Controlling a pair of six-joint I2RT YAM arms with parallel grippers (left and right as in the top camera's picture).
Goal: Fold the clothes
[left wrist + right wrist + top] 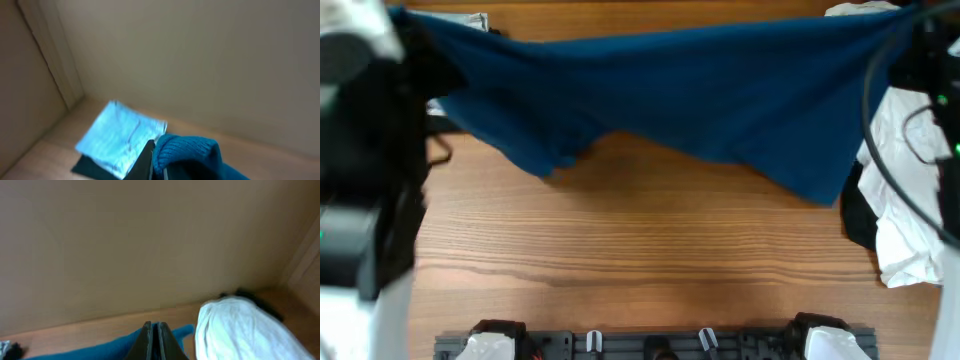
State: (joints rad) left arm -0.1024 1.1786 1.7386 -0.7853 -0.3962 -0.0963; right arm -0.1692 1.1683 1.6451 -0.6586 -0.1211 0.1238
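Nearest the lenses, the left gripper (154, 152) is seen pinched closed on a ribbed edge of the blue garment (700, 90); the right gripper (155, 337) is likewise clamped on the opposite edge. The garment is held spread above the table (640, 240), its middle sagging. It is judged light, soft and limp, best taken at hems or corners. No writing is legible.

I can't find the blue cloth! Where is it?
Overhead, the blue cloth hangs stretched across the far side of the table, its right end by the white clothes.
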